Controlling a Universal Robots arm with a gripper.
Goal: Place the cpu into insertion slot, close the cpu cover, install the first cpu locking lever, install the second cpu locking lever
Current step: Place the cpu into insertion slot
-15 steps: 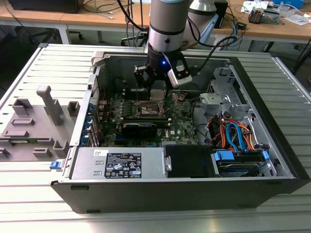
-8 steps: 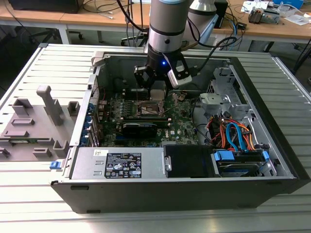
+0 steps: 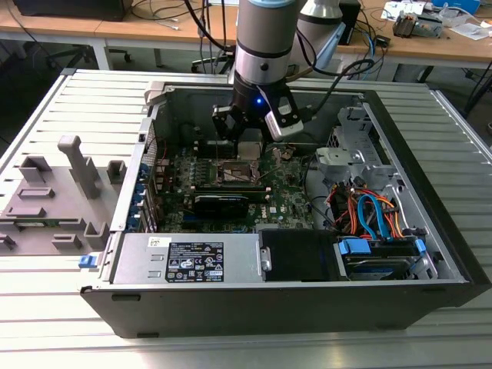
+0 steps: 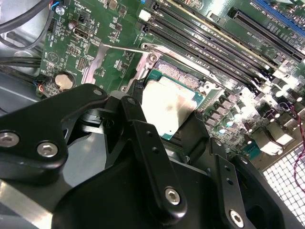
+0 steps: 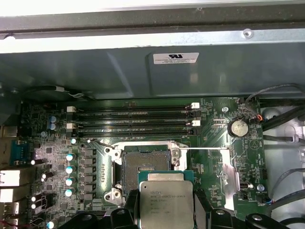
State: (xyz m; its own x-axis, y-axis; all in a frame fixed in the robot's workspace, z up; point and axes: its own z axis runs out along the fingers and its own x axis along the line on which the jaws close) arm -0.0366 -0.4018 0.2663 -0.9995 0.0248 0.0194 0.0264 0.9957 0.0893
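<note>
My gripper is shut on the cpu, a small square chip with a silvery-grey top, pinched at two opposite edges by the black fingers. The cpu hangs just above and slightly off the insertion slot, a dark-centred socket with a silver rim on the green board. The second wrist view has the cpu tilted over the insertion slot. The cpu cover stands swung open beside the socket, on the coin battery's side. In the exterior view the gripper hovers over the insertion slot inside the open computer case.
Two thin locking levers stick out from the socket, unlatched. Memory slots run along two opposite sides of it. A black graphics card, the power supply and cabled drive bays crowd the case. A grey fixture sits outside.
</note>
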